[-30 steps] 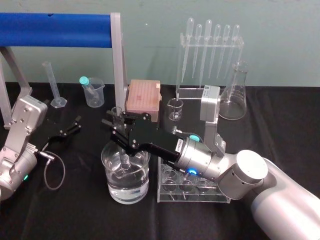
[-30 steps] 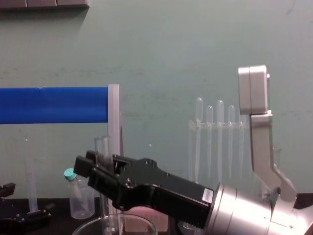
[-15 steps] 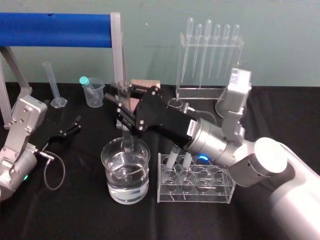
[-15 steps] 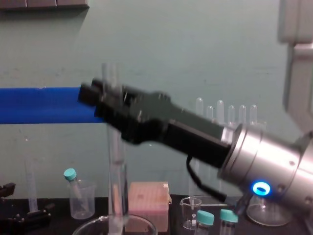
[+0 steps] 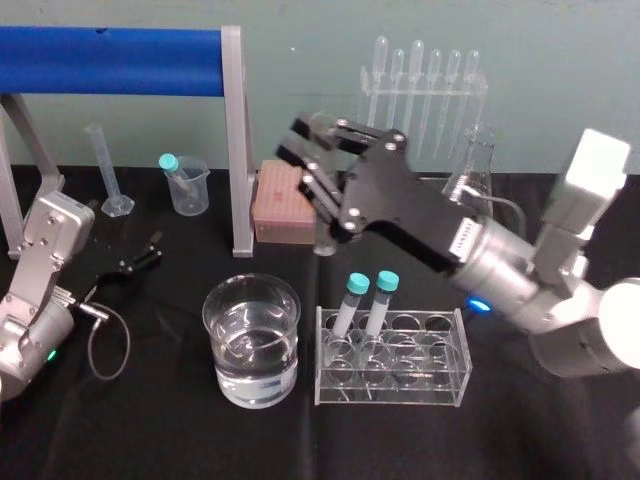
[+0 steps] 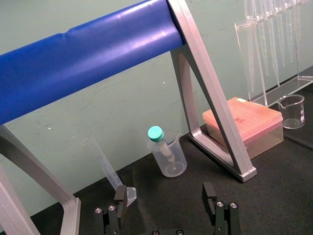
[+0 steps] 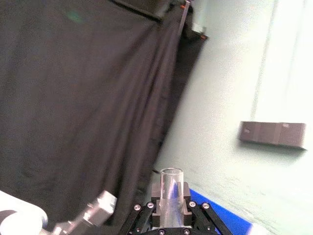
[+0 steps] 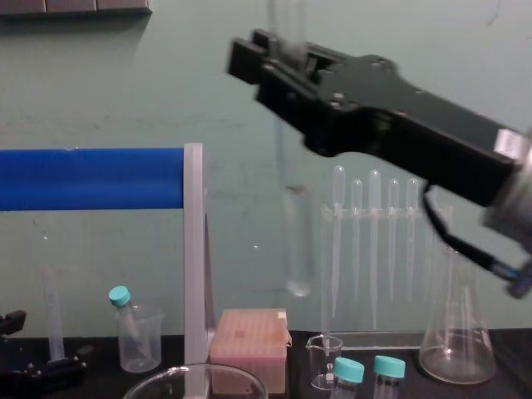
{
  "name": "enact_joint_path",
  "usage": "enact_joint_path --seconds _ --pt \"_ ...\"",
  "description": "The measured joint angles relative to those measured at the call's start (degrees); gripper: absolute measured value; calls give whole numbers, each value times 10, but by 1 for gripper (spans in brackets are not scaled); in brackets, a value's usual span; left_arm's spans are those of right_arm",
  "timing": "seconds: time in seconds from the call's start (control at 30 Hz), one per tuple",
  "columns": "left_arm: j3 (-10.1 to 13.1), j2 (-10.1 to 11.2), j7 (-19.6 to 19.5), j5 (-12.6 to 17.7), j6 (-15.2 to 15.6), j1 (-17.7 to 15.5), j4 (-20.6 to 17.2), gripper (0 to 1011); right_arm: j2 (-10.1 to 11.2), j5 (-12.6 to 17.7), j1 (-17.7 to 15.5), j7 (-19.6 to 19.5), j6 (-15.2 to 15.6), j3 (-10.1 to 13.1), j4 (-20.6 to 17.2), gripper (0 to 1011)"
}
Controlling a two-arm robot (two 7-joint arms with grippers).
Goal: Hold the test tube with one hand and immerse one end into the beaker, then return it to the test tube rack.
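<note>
Up and out it comes: the right claw (image 8: 278,62) has lifted clear of the beaker (image 5: 216,335) and swung high toward the robot's right since the last look, and it's clenched on the test tube (image 8: 296,241). The grip sits near the open top. In the right wrist view you can see that open mouth poking up between the fingers. The tube hangs close to upright below the claw, rounded end down, well above the desk (image 5: 150,420).

Step one looks done, I'd say: the beaker stands alone with its water, nothing in it. Now it's the trip home.

Here's what matters. The test tube rack (image 5: 440,388) sits just beside the beaker on the robot's right, and in the head view it lies nearer the robot than the claw does. Two teal-capped tubes (image 5: 357,284) fill part of the back row, while the holes toward the right look free. So the tube's long axis is already about right; the claw needs to draw back toward the robot and descend straight, round end first. Any tilt and the glass could clip the rack's top plate or those caps.

Over on the left, the left claw (image 6: 164,188) rests low near the desk, fingers spread, holding nothing, well away from the action. The right arm is plainly the nearer one.
</note>
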Motion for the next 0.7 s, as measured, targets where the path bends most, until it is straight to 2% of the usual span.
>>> enact_joint_path --seconds 0.17,0.23,0.27,0.3,0.4,0.57,0.7 --pt "0 0 0 0 0 0 0 1000 27 -25 -49 -47 21 32 -50 222" --pt "0 0 0 0 0 0 0 1000 41 -37 -83 -71 35 54 -76 222" --pt "0 0 0 0 0 0 0 1000 41 -37 -83 -71 35 54 -76 222" --pt "0 0 0 0 0 0 0 1000 48 -41 -102 -83 41 65 -89 222" --pt "0 0 0 0 0 0 0 1000 59 -47 -134 -100 50 85 -106 222" --pt "0 0 0 0 0 0 0 1000 68 -50 -172 -114 57 112 -115 222" --pt "0 0 0 0 0 0 0 1000 69 -50 -188 -119 58 127 -112 222"
